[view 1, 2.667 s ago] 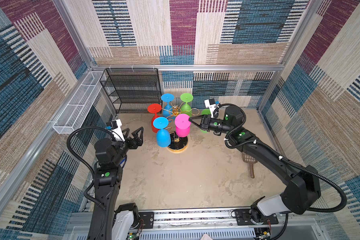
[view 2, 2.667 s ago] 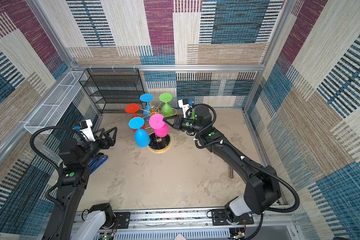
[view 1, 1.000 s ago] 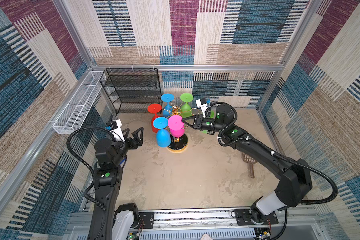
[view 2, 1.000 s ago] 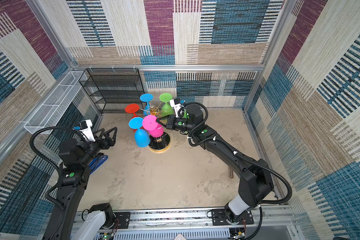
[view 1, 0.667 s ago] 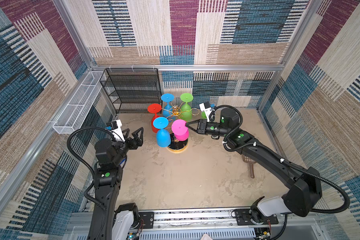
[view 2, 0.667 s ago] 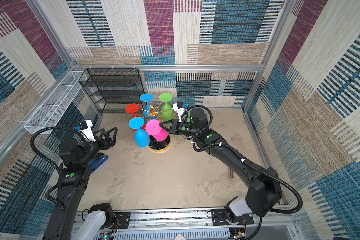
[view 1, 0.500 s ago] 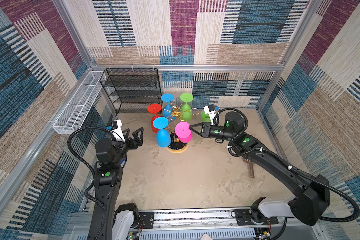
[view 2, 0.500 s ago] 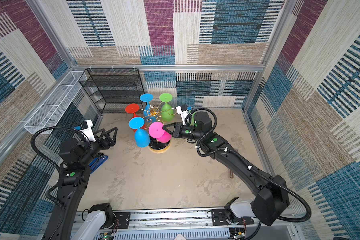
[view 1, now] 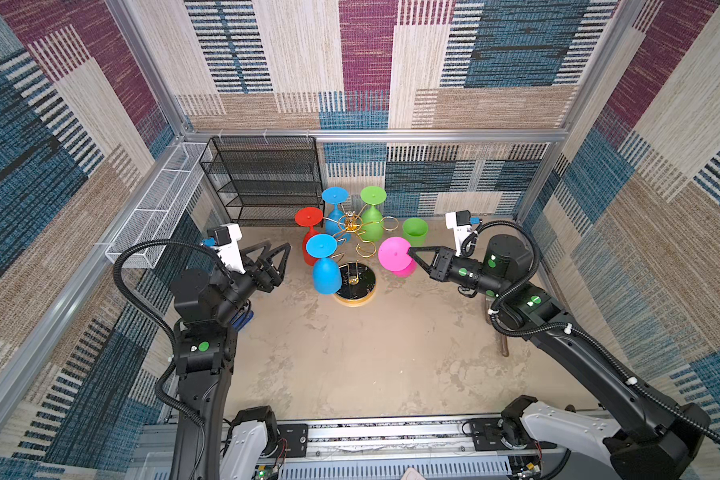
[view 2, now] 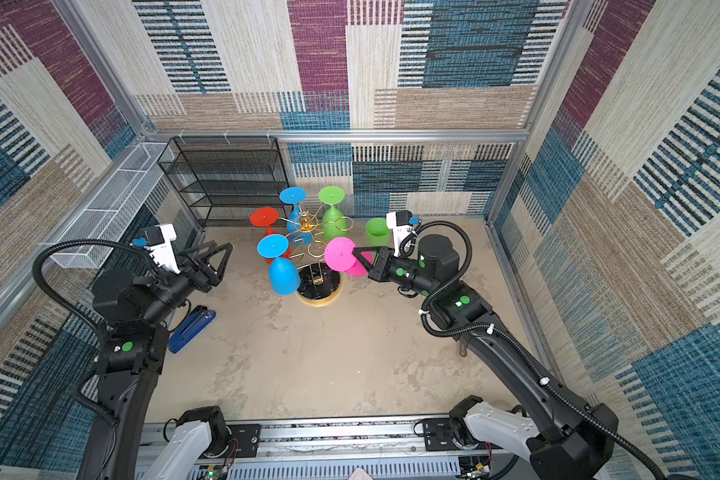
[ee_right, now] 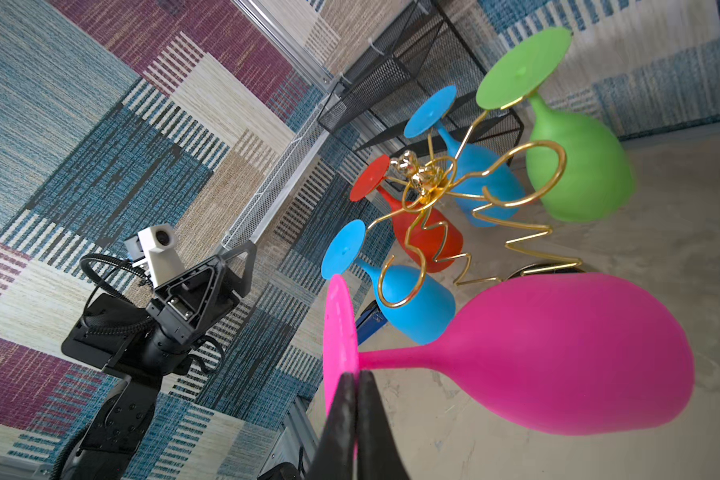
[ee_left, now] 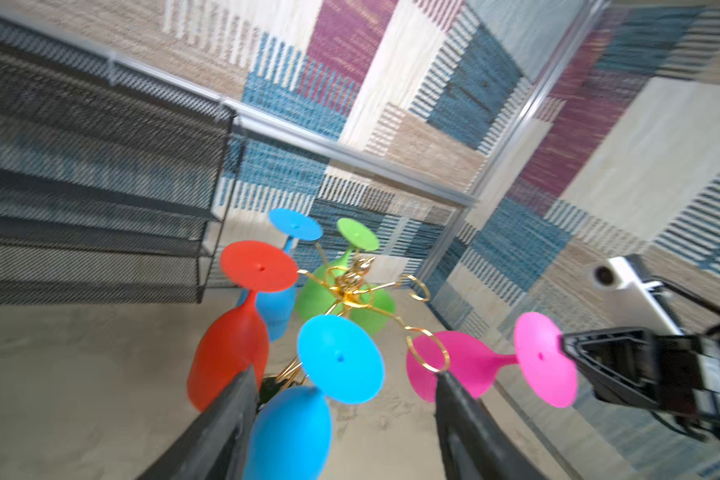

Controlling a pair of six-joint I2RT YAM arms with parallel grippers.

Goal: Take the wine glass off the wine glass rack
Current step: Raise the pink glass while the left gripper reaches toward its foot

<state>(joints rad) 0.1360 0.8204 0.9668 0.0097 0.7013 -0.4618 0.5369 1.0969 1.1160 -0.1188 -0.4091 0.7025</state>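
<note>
pink wine glass [view 1: 393,255] now off the wine glass rack [view 1: 350,225]

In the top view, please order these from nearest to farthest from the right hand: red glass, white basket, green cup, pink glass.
1. pink glass: held by its foot in the right hand.
2. green cup: standing just behind the hand.
3. red glass: on the rack's left side.
4. white basket: far left.

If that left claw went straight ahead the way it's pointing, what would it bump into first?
Most likely the nearer blue wine glass hanging on the wine glass rack. The open jaws of the left gripper frame it in the left wrist view, though depth is hard to judge.
</note>
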